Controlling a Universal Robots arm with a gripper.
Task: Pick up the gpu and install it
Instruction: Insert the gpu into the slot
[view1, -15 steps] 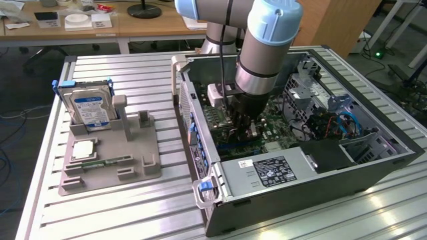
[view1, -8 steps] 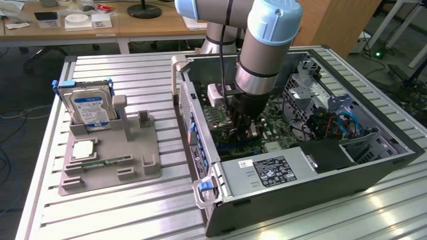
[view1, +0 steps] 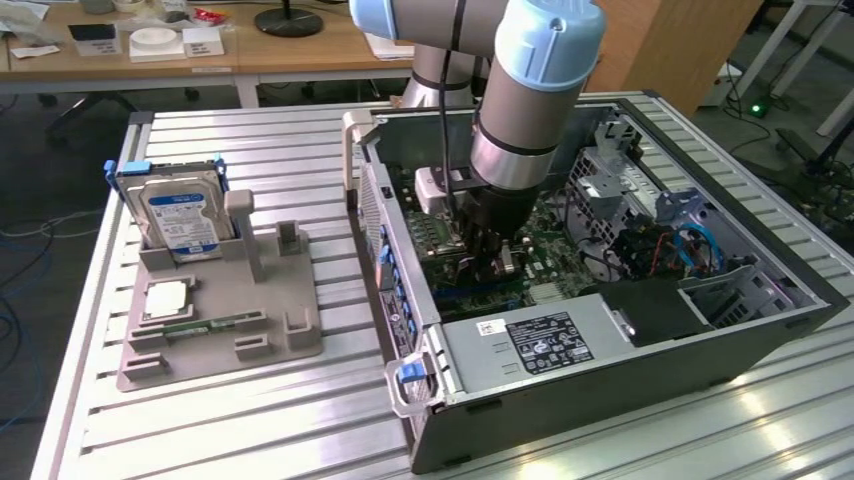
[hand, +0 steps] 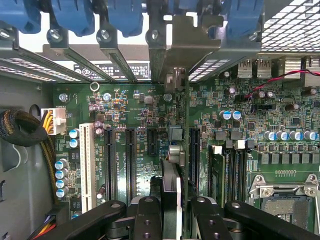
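Gripper (view1: 487, 262): centre of the exterior view, inside the open computer case (view1: 574, 400); jaws narrow, clamped on the gpu (hand: 171, 182).
gpu appearance: thin dark board seen edge-on, silver metal bracket at far end.
gpu location: upright over the green motherboard (hand: 135, 100), among black expansion slots (hand: 131, 160).

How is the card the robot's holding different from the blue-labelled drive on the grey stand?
The gpu is inside the case, clamped in the gripper over the motherboard; the drive stands outside in the stand, untouched. The gpu is a thin card seen edge-on; the drive is a thick silver block with a blue label. Both stand on edge.
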